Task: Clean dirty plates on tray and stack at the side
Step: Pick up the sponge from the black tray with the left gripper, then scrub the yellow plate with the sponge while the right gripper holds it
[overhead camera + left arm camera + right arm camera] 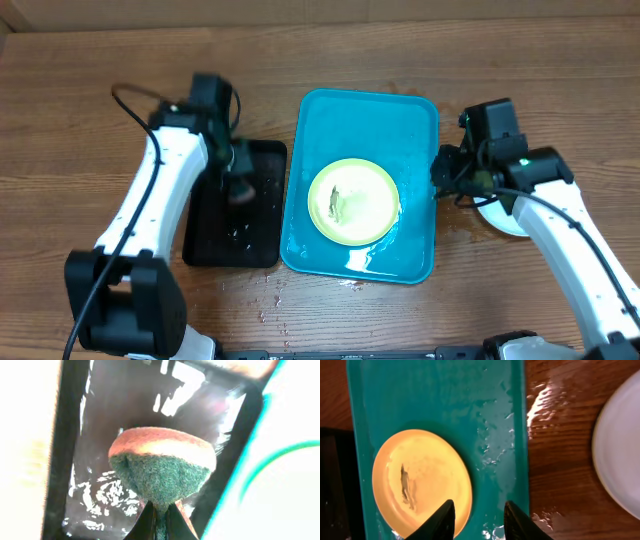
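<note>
A pale yellow-green plate (353, 201) with a dark smear lies on the turquoise tray (370, 125), towards its near half. My left gripper (235, 172) hangs over a black tray, shut on a sponge (238, 190). In the left wrist view the sponge (162, 467) shows a green scouring face and an orange top, pinched at its base by the left gripper (159, 512). My right gripper (440, 178) is at the turquoise tray's right edge. In the right wrist view the right gripper (479, 515) stands open above the wet tray (435, 400), beside the plate's (422, 482) right rim, holding nothing.
The black tray (255, 225), wet inside, sits left of the turquoise one. A white-looking plate (500, 222) rests on the table to the right, partly under my right arm, and shows again as a pale plate (620, 445) in the right wrist view. Water spots the table near the tray's front.
</note>
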